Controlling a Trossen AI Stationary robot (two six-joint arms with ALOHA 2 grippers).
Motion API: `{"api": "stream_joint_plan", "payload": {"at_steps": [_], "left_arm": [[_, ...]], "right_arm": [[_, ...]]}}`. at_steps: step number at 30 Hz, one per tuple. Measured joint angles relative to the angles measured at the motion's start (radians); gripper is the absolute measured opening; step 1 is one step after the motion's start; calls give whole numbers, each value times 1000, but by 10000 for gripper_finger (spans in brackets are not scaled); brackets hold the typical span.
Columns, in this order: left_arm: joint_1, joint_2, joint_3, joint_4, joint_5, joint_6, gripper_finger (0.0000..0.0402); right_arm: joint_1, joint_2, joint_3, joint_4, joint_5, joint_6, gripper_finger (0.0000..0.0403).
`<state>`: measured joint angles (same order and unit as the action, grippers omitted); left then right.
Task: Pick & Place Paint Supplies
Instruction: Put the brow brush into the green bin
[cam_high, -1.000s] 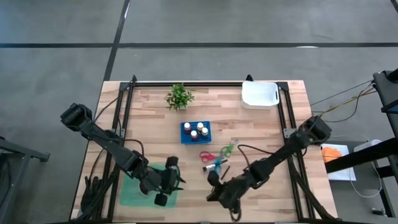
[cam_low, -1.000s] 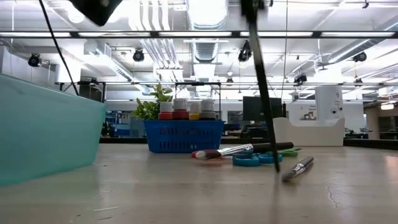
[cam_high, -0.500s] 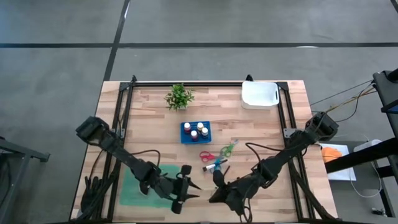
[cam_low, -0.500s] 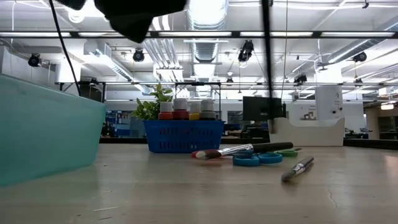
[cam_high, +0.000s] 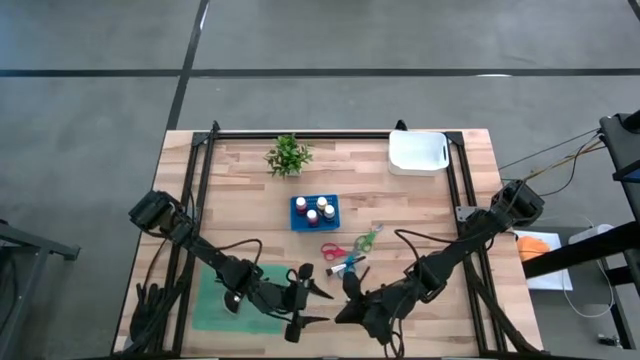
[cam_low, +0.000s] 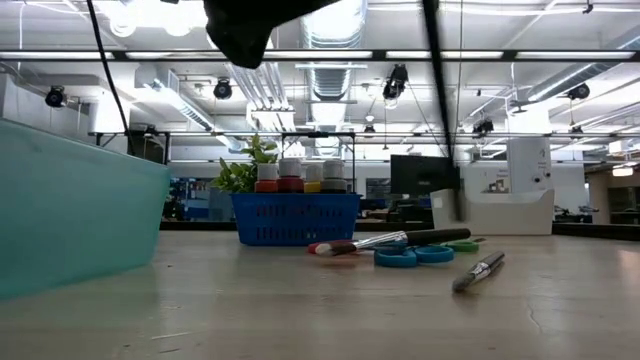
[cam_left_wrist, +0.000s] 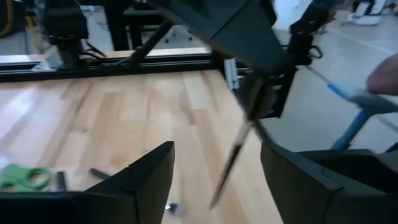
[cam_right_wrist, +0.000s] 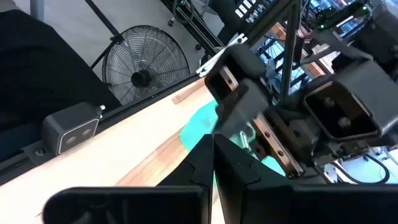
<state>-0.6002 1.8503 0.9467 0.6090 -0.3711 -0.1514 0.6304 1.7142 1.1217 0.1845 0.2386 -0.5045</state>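
Observation:
My right gripper (cam_high: 350, 292) is over the table's near middle, shut on a thin dark brush (cam_left_wrist: 231, 158) that shows as a dark rod (cam_low: 437, 90) in the low view. My left gripper (cam_high: 318, 307) is open just to its left, its fingers (cam_left_wrist: 149, 180) standing on either side of the hanging brush without touching it. A blue basket (cam_high: 315, 212) holds several paint bottles. Red scissors (cam_high: 332, 250), green scissors (cam_high: 368, 238), blue scissors (cam_low: 410, 256) and two more brushes (cam_low: 480, 270) lie flat on the table. My right gripper pinches the brush by its upper end (cam_left_wrist: 250, 121) between its two shut fingers, coming from the side, nearly level. The brush hangs below the fingers, tilted, lifted clear of the table. In its own wrist view the shut fingers (cam_right_wrist: 213, 168) hide the place of contact.
A teal bin (cam_high: 215, 300) sits at the near left, under my left arm. A small green plant (cam_high: 288, 155) and a white container (cam_high: 417, 152) stand by the far edge. Black frame rails run along both sides of the table.
My left gripper has moved from over the teal bin toward the table's right, up to the right gripper and the brush. My right gripper has lifted the brush: its lower end stood near the table a second ago and now hangs well above it.

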Motion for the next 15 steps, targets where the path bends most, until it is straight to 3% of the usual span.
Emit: {"api": "stream_joint_plan", "payload": {"at_steps": [15], "left_arm": [[11, 0, 38, -32, 35, -28, 253]], "right_arm": [[0, 0, 2, 45, 27, -48, 8]]}}
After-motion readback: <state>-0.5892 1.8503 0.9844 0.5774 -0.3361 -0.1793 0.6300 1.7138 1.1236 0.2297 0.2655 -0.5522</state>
